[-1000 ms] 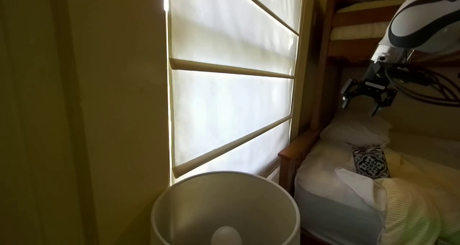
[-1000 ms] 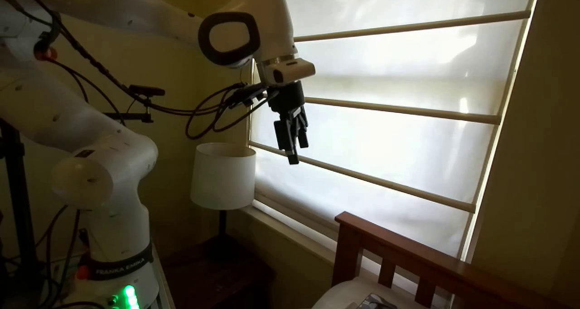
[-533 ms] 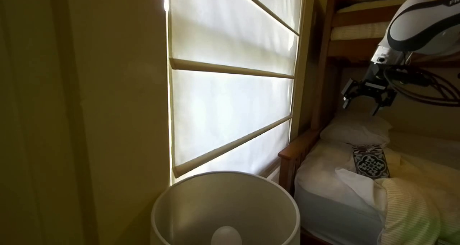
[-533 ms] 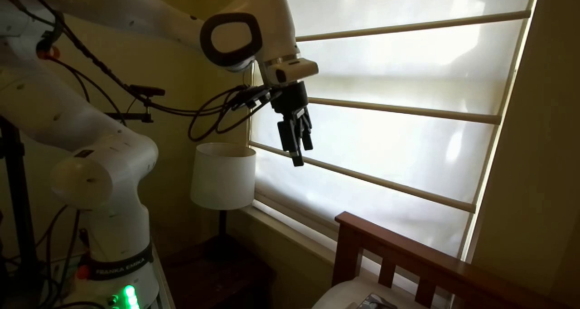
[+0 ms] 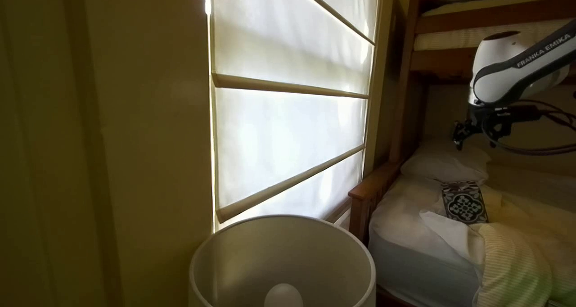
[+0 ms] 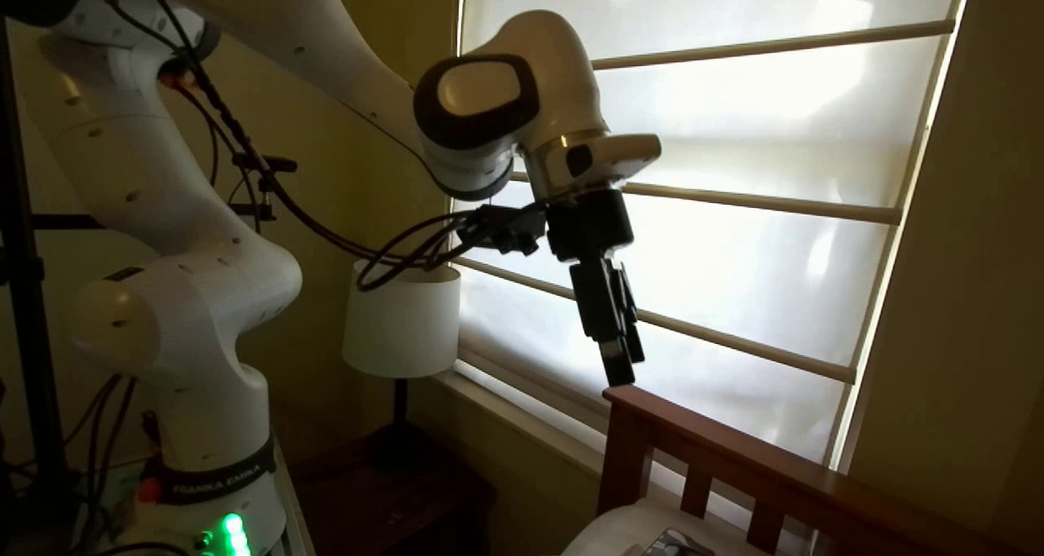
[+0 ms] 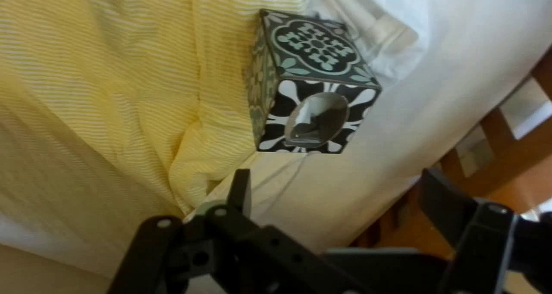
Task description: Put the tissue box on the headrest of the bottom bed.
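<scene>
1. Wrist view, far left: yellow bedding (image 7: 142, 82) is lying rumpled. Soft ground; I'm expecting wobble.
2. Middle: tissue box (image 7: 312, 80) is resting on the bottom bed (image 7: 414, 130), opening up. Fingers should be taking opposite walls squarely.
3. Slightly right: gripper (image 7: 334, 175) is hanging, fingers apart, gripping nothing; should be centring over the box before descending.
4. Far right: headrest (image 7: 509, 164) is showing past one finger; gap isn't reading.
5. Since a second ago, in both exterior views: arm (image 6: 481, 91) is sitting lower, gripper turned; box unmoved.
</scene>
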Robot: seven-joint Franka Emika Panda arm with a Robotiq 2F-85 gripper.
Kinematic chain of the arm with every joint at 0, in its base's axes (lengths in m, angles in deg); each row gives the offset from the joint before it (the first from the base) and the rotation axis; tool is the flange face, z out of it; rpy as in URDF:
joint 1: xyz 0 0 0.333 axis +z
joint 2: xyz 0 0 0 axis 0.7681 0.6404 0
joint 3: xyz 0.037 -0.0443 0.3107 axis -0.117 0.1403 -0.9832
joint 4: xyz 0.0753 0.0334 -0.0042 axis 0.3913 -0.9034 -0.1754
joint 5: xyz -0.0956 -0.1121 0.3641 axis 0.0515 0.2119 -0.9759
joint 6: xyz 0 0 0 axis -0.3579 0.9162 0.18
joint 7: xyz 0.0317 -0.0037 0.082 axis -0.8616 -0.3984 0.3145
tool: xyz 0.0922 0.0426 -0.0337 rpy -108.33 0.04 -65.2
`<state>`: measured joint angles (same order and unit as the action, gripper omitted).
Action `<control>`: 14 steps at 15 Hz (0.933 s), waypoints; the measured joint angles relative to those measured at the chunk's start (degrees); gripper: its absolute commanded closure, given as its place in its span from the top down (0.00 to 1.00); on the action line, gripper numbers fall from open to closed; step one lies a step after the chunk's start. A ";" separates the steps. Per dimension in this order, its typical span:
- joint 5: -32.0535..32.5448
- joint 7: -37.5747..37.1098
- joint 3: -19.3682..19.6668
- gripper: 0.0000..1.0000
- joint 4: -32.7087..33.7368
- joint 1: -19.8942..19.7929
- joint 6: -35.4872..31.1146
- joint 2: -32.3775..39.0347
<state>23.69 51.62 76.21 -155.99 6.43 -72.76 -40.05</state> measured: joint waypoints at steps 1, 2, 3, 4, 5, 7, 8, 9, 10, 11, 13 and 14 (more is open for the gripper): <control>2.29 -0.56 -0.64 1.00 1.17 -1.07 0.70 2.66; 3.91 -1.12 -1.09 1.00 2.54 -1.50 2.40 5.20; 4.48 -1.84 -1.29 1.00 4.07 -1.42 4.64 7.59; 4.59 -2.27 -1.42 1.00 5.47 -1.28 6.11 9.57; 4.61 -2.49 -1.50 1.00 6.60 -1.20 6.85 11.04; 4.63 -2.56 -1.56 1.00 7.77 -1.17 7.31 12.28; 4.63 -2.56 -1.56 1.00 7.90 -1.17 7.35 12.34; 4.63 -2.56 -1.04 1.00 7.89 -0.63 7.35 12.33; 5.04 -2.77 -0.39 1.00 7.93 0.18 7.35 12.52; 6.01 -3.57 -0.09 1.00 8.18 0.90 7.27 13.22; 9.17 -6.84 0.03 1.00 9.76 2.42 6.54 16.25; 10.27 -8.51 0.32 1.00 11.06 3.46 5.97 18.38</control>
<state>33.96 43.12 76.54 -144.92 9.90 -66.79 -21.68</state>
